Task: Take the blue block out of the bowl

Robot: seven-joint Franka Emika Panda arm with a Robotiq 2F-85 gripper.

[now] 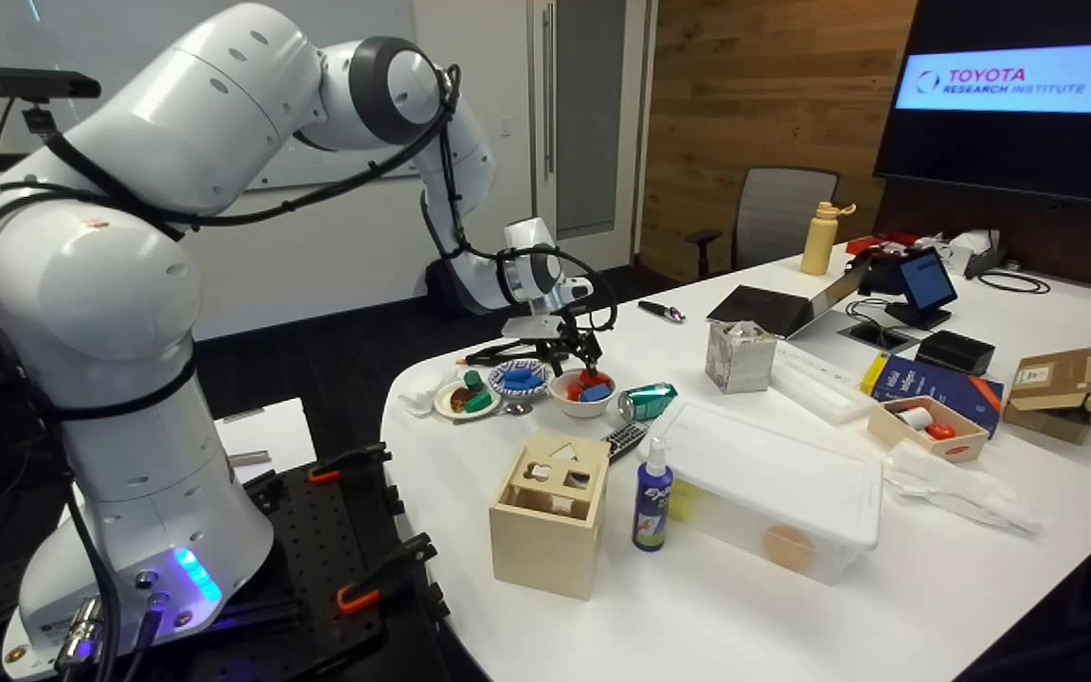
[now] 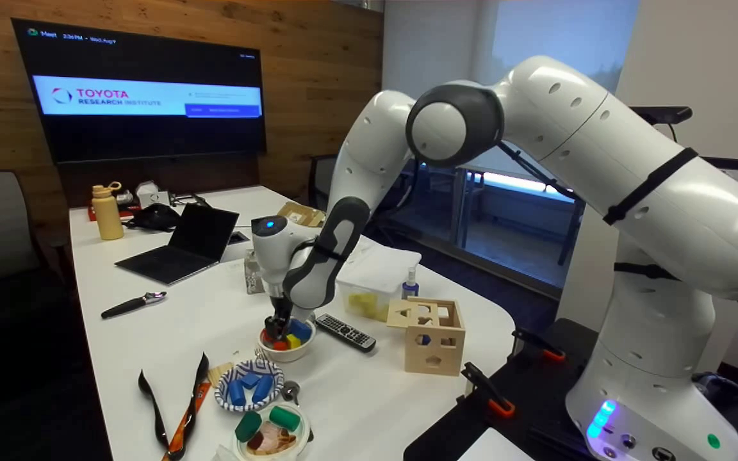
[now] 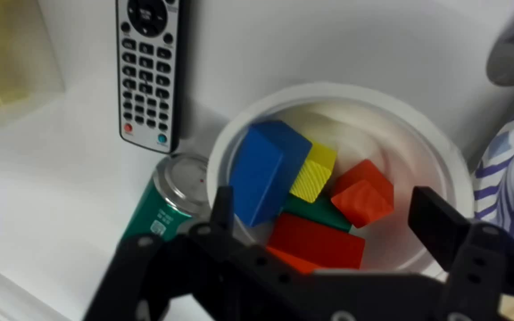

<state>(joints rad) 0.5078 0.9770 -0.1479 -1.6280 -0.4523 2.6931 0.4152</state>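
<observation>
my gripper (image 3: 323, 198) points down at the bowl (image 3: 319, 91), jaws spread well apart; in the wrist view one fingertip shows right at the edge of the blue block (image 3: 266, 167), and i cannot tell whether they touch. the blue block is inside the bowl, at the wall on the side nearest the can (image 3: 165, 200). with it i record a yellow block (image 3: 315, 174), a green block (image 3: 317, 213) lying lower, and red blocks (image 3: 319, 240). the bowl, white, stands in from the edges of the bench (image 1: 697, 625), the can lying just beside it and the remote (image 3: 145, 80) near. next to the bowl is a patterned dish (image 2: 229, 371) holding blue pieces (image 2: 262, 388); past that, nearer the rounded corner, is the plate (image 2: 303, 428). in an exterior view i find tongs (image 2: 192, 410) between the dish and the long edge. the wooden box (image 1: 545, 545) stands closer to the edge faced by the base of my arm (image 1: 233, 104), with the spray bottle (image 1: 652, 502) near it.
</observation>
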